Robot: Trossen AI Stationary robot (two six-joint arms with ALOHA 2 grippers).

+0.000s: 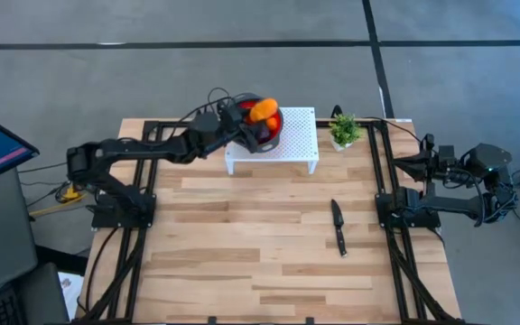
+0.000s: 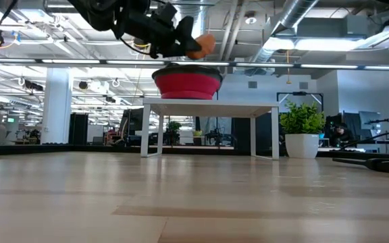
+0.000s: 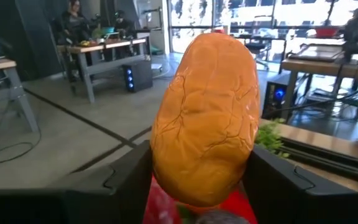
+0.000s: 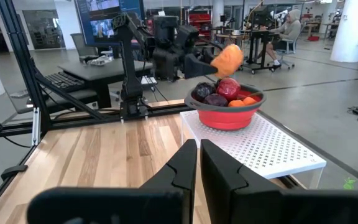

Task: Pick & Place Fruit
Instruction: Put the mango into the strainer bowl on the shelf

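Your left hand [image 1: 258,116] grips the large orange fruit [image 1: 262,110] above the red bowl [image 1: 273,126], upper centre of the high view. The bowl, on the white stand [image 1: 301,149], holds the other fruit [image 4: 227,89]. Next, I judge, lower it into the bowl. Your right hand [image 4: 197,163] waits clenched at far right.
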